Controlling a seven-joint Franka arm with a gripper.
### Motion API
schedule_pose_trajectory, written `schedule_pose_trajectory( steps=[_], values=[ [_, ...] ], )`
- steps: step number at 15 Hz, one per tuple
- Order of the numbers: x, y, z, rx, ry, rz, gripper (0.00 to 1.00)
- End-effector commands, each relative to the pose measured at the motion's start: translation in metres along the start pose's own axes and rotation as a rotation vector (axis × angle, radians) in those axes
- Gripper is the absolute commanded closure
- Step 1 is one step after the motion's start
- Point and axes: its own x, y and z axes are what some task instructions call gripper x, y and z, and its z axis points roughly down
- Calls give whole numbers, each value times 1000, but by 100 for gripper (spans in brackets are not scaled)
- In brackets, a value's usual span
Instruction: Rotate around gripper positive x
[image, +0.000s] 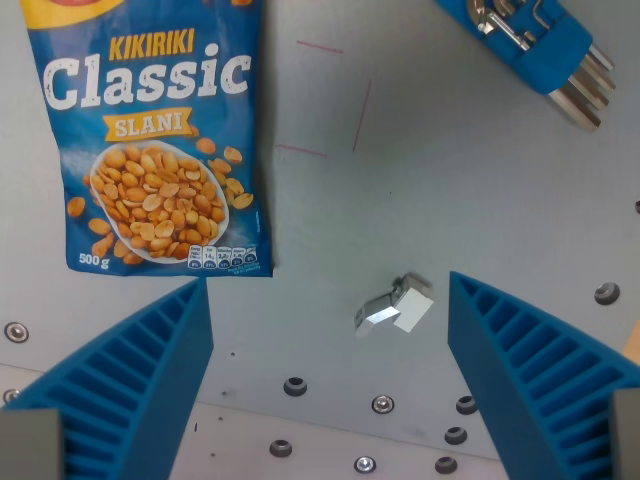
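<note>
your gripper (325, 390) hangs over the grey metal table (480, 180) with its blue ribbed fingers (140, 380) spread wide and nothing between them. the task names no object; it is a rotation of the gripper itself. watch the small silver and white clip (393, 305) lying just ahead of the gap, and the blue peanut bag (155, 130) near the wrist view's left finger: tilting could, i judge, dip a fingertip into either. the blue-handled hex key set (545, 45) sits well apart.
</note>
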Motion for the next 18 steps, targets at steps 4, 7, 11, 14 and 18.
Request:
schedule_pose_trajectory(
  steps=[4,7,11,14,18],
  values=[
    [0,0,-2,52,4,0,0],
    [0,0,-2,92,4,0,0],
    [0,0,-2,146,4,0,0],
    [0,0,-2,186,4,0,0],
    [0,0,-2,239,4,0,0]
  ],
)
